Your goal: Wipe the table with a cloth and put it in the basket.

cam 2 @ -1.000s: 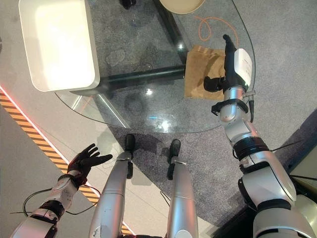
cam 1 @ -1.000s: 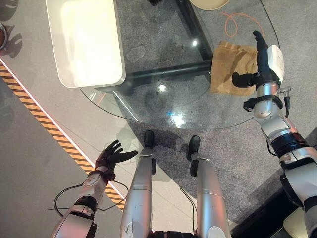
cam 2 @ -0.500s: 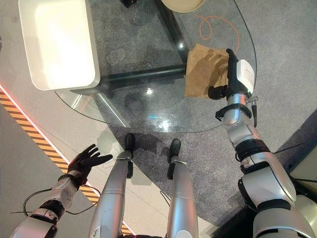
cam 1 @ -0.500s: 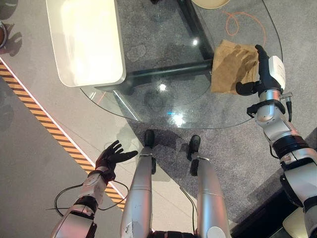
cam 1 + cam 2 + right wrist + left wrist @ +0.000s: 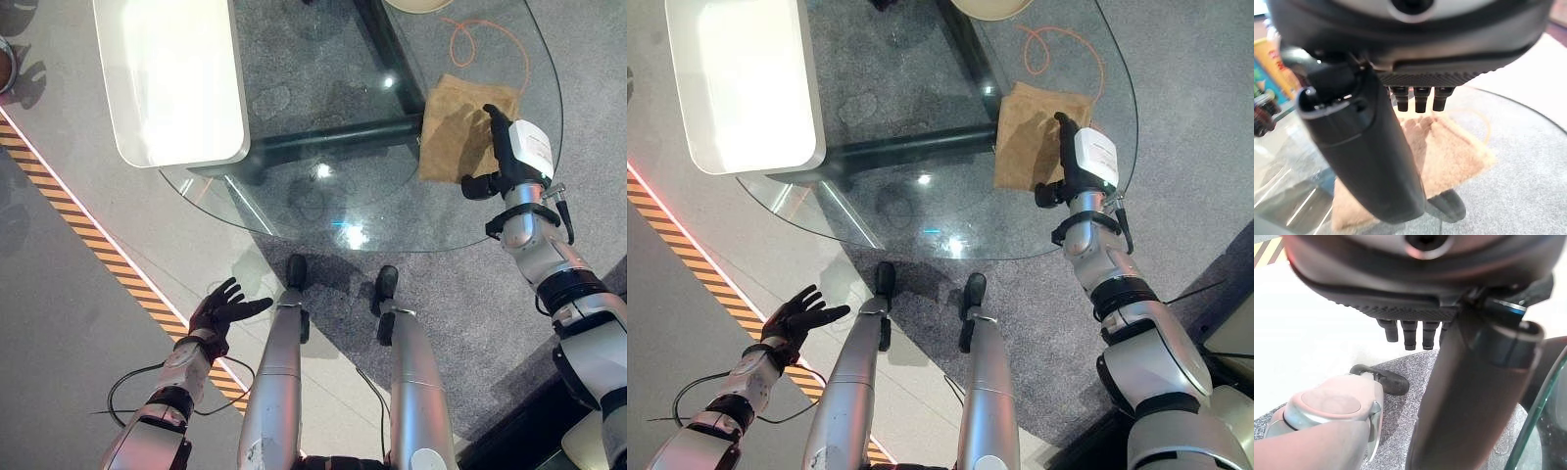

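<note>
The cloth (image 5: 463,125) lies flat on the glass surface (image 5: 323,211) near its right edge, its long axis running away from the robot. The right hand (image 5: 502,147) hovers over the cloth's near right corner with straight fingers, so it is the nearer one. The left hand (image 5: 223,309) hangs open, well apart, low beside the surface.

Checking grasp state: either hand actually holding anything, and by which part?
Nothing held. Right hand hovers open at the brown cloth's right edge on the glass table; left hand hangs open, empty.

Bright overhead light, glare spots on glass table (image 5: 323,211), blurred wrist close-ups
</note>
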You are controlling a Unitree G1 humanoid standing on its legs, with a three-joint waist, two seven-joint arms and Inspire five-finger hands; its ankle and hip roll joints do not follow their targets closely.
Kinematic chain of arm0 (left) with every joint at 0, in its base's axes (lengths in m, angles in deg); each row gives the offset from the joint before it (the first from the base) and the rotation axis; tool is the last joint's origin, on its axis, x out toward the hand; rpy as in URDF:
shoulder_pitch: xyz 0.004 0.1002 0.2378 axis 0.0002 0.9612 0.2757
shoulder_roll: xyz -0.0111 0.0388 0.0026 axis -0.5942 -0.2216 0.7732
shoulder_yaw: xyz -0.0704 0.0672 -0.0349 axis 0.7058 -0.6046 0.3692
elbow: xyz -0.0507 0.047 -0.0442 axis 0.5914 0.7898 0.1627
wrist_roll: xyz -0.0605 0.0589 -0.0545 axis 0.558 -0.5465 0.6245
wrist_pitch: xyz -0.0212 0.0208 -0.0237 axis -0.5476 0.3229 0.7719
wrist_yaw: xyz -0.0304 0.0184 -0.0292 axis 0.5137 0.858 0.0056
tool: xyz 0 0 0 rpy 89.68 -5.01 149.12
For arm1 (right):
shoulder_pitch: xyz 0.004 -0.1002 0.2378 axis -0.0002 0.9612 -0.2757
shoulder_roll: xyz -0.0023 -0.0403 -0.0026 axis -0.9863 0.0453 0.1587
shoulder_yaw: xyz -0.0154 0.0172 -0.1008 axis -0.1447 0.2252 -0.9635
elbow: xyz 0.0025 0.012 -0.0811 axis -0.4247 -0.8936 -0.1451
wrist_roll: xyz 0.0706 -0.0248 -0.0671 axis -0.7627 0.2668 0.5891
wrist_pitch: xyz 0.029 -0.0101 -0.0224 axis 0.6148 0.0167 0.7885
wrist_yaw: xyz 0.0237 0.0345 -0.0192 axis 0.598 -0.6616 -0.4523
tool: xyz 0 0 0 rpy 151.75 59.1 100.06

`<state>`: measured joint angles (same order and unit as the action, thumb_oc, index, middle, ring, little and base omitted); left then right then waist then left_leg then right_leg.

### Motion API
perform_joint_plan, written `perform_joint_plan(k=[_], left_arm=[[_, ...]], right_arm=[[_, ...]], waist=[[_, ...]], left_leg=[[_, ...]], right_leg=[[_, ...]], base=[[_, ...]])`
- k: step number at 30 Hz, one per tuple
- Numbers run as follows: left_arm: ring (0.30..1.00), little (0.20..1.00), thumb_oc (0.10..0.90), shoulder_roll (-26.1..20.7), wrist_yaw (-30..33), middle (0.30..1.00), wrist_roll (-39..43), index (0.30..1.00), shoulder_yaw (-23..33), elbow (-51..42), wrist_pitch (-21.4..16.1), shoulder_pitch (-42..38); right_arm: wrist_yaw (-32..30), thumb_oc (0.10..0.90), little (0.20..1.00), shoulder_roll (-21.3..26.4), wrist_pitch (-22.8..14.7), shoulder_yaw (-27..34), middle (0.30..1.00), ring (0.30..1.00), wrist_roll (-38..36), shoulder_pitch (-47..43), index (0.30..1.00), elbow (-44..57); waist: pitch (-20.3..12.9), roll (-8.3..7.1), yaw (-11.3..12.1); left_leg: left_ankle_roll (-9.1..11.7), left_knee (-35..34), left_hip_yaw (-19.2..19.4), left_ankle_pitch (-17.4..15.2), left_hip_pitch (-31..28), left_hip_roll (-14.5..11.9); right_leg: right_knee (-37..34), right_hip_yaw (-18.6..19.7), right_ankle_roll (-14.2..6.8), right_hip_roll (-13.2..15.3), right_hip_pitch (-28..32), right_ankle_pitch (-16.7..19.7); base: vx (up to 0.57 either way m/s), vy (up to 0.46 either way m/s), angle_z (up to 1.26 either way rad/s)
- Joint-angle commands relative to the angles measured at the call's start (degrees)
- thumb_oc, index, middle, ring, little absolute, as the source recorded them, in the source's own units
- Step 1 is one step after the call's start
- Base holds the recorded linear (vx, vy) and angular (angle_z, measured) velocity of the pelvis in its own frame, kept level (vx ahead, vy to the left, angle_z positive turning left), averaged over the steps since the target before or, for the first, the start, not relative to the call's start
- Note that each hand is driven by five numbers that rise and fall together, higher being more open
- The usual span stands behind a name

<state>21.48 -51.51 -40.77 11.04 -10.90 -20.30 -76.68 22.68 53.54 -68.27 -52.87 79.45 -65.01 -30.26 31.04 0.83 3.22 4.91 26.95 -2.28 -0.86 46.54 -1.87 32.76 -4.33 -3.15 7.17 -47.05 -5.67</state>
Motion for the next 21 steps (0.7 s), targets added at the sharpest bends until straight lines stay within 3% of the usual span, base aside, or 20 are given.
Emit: perform_joint_plan(k=[1, 11, 21], left_arm=[[0.9, 0.9, 0.8, -1.3, 0.0, 0.9, 0.9, 0.9, 0.8, 0.1, -0.8, 0.9], [0.9, 0.9, 0.8, -1.9, 0.1, 0.9, 0.6, 0.9, 0.7, 0.0, -0.1, 0.5], [0.9, 0.9, 0.8, -2.4, -0.5, 0.9, 0.4, 0.9, 1.3, -0.2, 0.0, 1.2]], right_arm=[[-1.4, 0.8, 0.9, 5.0, -0.4, -1.2, 0.9, 0.9, 2.5, -3.9, 0.9, -0.3], [-0.4, 0.8, 0.9, 5.5, 0.8, -3.2, 0.9, 0.9, 7.1, -4.8, 0.9, -2.5], [0.2, 0.8, 0.9, 7.0, -0.2, -2.2, 0.9, 0.9, 5.3, -3.1, 0.9, -1.8]], waist=[[-1.2, 2.51, -0.2], [-1.2, 2.38, 0.0], [-1.2, 1.9, -0.2]], left_leg=[[-4.3, -0.2, 1.8, -1.5, -1.7, 3.7], [-4.4, 0.0, 1.6, -1.5, -1.5, 3.7], [-4.4, -0.3, 1.6, -1.4, -1.8, 3.6]], right_leg=[[0.9, -3.6, 1.8, -3.4, 0.1, -0.3], [1.1, -3.7, 1.8, -3.3, -0.2, -0.1], [0.8, -3.6, 1.9, -3.7, 0.1, 0.0]], base=[[0.0, 0.0, 0.0], [0.0, 0.0, 0.0], [0.0, 0.0, 0.0]])
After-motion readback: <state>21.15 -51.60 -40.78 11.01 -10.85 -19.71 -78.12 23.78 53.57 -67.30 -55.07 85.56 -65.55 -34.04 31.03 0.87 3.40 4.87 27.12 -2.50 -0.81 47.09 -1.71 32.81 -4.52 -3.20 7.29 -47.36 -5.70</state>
